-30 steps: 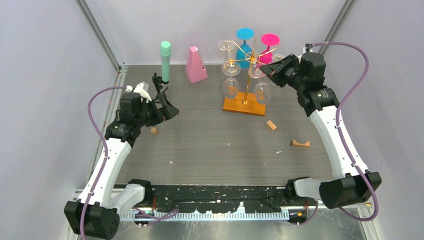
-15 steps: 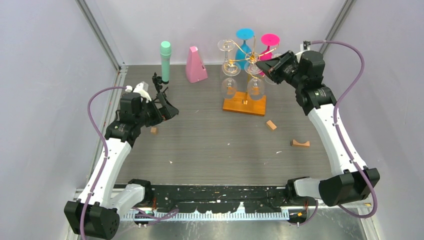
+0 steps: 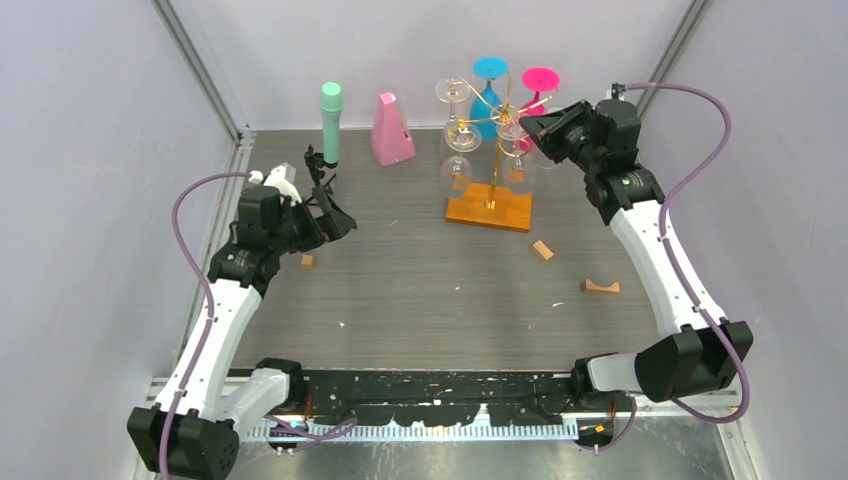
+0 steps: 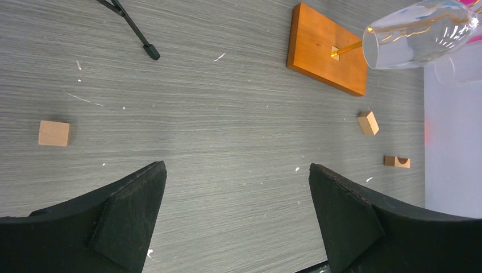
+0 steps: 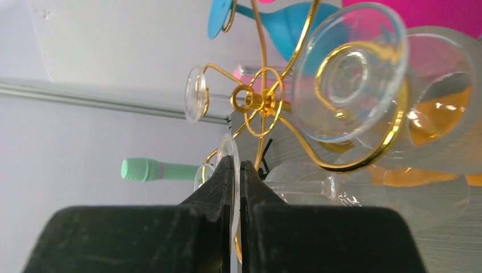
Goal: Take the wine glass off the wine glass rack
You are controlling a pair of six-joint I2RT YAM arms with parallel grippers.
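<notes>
Between the pinched-shut fingers of the right gripper (image 5: 236, 170) sits the wine glass (image 5: 227, 149) by its thin foot; it may slip or snag the rack (image 5: 256, 101) just beyond. The left gripper (image 4: 236, 168) gapes empty.

- No writing, label, brand, number or sign can be read in any view.
- The orange-brown base of the wine glass rack (image 4: 318, 45), ahead of the left hand (image 4: 237, 166), shows a plain face.
</notes>
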